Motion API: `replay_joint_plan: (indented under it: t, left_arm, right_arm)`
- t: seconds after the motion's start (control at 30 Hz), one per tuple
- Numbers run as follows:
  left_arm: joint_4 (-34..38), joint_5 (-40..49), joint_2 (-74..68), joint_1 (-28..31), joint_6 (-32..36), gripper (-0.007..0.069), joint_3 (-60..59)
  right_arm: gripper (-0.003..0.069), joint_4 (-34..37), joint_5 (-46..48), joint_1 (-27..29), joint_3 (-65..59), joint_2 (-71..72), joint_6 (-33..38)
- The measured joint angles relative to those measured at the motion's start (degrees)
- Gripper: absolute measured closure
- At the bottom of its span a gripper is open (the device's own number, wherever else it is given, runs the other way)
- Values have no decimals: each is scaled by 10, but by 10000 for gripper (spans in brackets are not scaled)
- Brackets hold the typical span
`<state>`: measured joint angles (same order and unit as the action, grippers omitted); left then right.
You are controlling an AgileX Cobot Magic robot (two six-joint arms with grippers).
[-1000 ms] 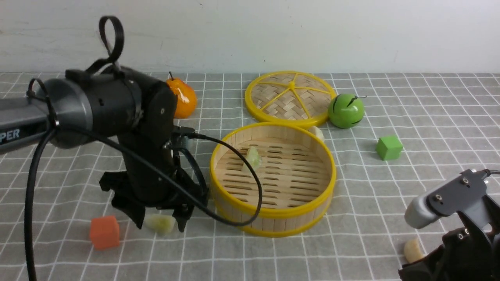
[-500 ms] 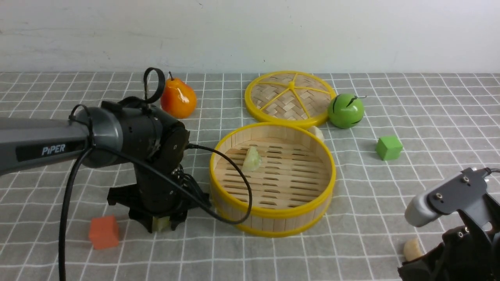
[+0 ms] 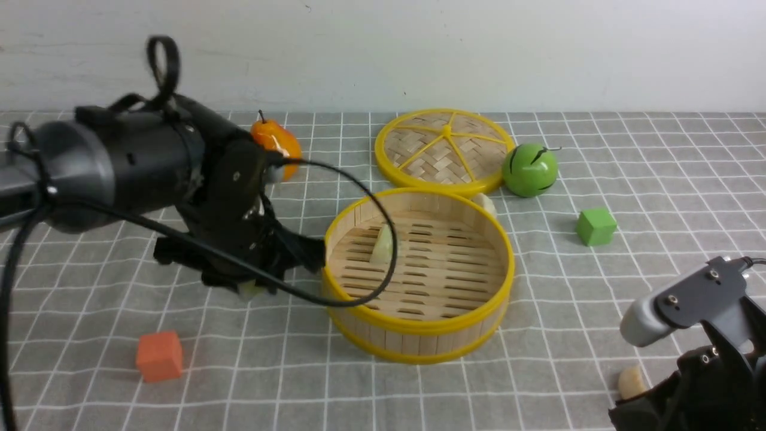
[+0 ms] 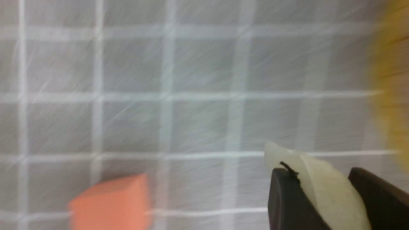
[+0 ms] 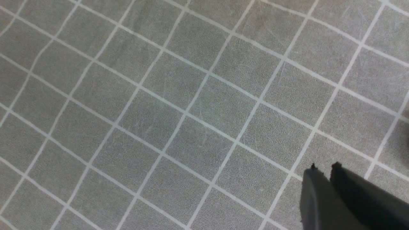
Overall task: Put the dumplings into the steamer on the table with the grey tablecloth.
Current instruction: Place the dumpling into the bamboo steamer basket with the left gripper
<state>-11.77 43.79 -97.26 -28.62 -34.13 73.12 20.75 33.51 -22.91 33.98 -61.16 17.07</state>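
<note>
My left gripper (image 3: 251, 290) is shut on a pale green dumpling (image 4: 326, 191) and holds it above the grey tablecloth (image 3: 658, 197), just left of the steamer (image 3: 419, 326). In the left wrist view the dumpling sits wedged between both dark fingers (image 4: 284, 198). Another pale green dumpling (image 3: 382, 244) lies on the steamer's slatted floor. A cream dumpling (image 3: 488, 203) peeks out behind the steamer's far rim. Another cream one (image 3: 631, 383) lies beside my right arm at the front right. My right gripper (image 5: 323, 166) is shut and empty over bare cloth.
An orange cube (image 3: 158, 356) lies at the front left, below and left of the left gripper. The woven lid (image 3: 446, 149), a green round fruit (image 3: 530, 170) and an orange pear (image 3: 276, 143) stand at the back. A green cube (image 3: 596, 226) sits right of the steamer.
The left gripper dropped over the pale green dumpling, shut on it, then lifted it off the cloth and a little toward the back. The right arm has not moved.
</note>
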Motion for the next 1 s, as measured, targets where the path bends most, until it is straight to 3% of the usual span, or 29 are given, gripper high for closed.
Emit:
replay_joint_plan:
  t: [0.23, 0.43, 0.57, 0.83, 1.0]
  left_arm:
    - [21, -209, 6, -70, 35, 407, 0]
    - [-16, -296, -97, -71, 31, 407, -1]
    - [-59, -315, -131, -71, 32, 389, -1]
    - [-79, -300, -128, -71, 27, 153, -1]
    - [-82, -252, -46, -71, 27, 132, -1]
  right_arm:
    - [587, 0, -5, 0, 0, 0, 0]
    - [583, 0, -8, 0, -1, 0, 0]
    - [583, 0, -9, 0, -1, 0, 0]
    - [579, -2, -5, 0, -1, 0, 0]
    - [559, -4, -18, 12, 2, 0, -32]
